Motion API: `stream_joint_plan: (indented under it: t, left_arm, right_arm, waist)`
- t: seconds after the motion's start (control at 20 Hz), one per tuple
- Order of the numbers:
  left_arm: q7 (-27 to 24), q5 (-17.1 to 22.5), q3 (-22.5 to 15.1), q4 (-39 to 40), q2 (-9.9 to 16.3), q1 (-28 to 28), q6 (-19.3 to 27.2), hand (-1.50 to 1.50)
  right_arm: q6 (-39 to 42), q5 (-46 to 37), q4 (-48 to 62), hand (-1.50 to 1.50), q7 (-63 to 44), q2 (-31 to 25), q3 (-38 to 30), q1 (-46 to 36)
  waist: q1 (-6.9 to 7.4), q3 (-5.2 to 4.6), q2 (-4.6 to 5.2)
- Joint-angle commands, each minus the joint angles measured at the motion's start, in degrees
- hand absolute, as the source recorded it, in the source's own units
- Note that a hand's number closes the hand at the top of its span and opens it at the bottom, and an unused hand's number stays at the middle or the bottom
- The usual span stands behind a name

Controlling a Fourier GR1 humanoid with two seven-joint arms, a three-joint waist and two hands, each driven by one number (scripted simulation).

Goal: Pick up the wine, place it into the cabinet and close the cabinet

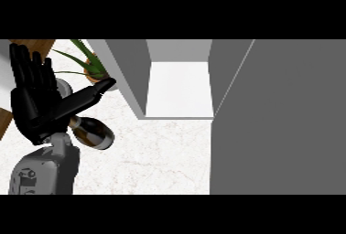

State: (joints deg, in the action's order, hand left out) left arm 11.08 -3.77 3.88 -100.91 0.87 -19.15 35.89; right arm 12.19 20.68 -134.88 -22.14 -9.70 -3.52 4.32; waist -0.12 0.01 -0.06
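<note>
A white marble bench [155, 155] fills the view, with a grey cabinet [128, 73] standing open at the top and its door [280, 119] swung out on the right. The left hand [34, 98] shows at the left, fingers [30, 64] straight and apart, thumb outstretched. The wine [94, 132] stands on the bench beside its wrist. A potted plant [91, 64] stands behind.

White marble table [162, 160], faint veining, fills the lower middle. Wine bottle [93, 132] stands upright at about 9 o'clock. Potted plant [93, 68] stands at 11 o'clock. Grey cabinet [128, 73] rests at 12 o'clock, open, its white shelf [179, 89] bare, grey door [283, 119] at 3 o'clock.
</note>
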Motion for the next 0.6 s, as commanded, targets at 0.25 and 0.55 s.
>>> stream_joint_plan:
  t: [0.25, 0.55]
  left_arm:
    - [-2.7, 1.5, 2.3, -0.8, 1.3, 6.8, 0.4, -1.5]
    - [-3.5, -0.1, -2.8, -7.0, -0.8, 16.2, 0.8, -1.5]
  right_arm:
    - [4.0, 4.6, -3.3, -1.5, 1.2, -0.7, -5.1, 4.9]
    - [0.9, -4.2, -2.1, -1.5, 0.0, 3.3, 2.5, 1.0]
  waist:
    - [-0.25, 0.0, -0.01]
    - [0.18, -0.01, -0.01]
